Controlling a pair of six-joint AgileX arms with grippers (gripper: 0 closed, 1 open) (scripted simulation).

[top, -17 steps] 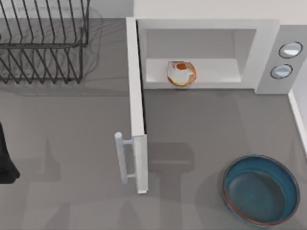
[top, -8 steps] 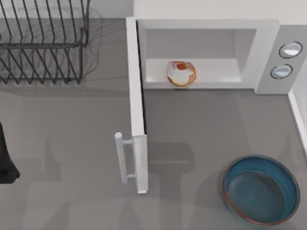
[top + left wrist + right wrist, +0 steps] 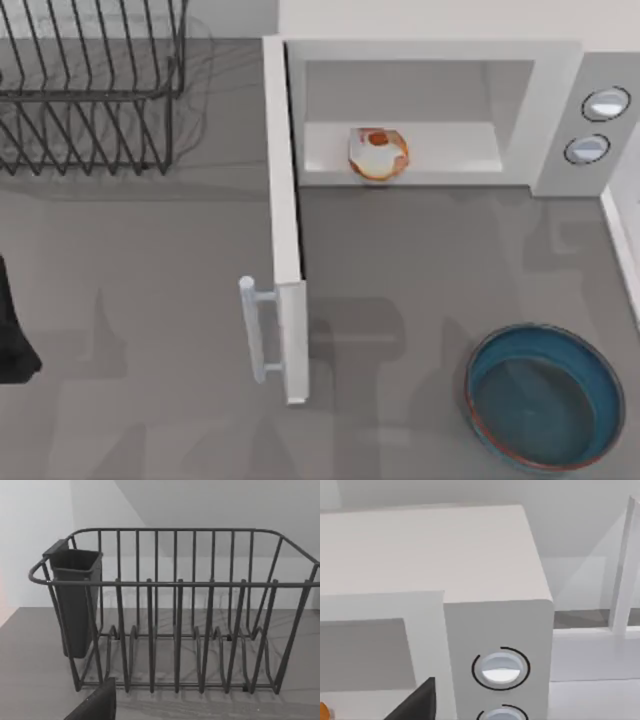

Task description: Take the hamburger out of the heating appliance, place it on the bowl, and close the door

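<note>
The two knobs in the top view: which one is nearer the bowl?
The lower knob, nearer the bowl; the other knob sits above it.

White microwave, teal bowl, black rack.

Hamburger inside microwave; bowl front-right; rack left.

Grey table with black wire dish rack, pale wall behind.
</note>
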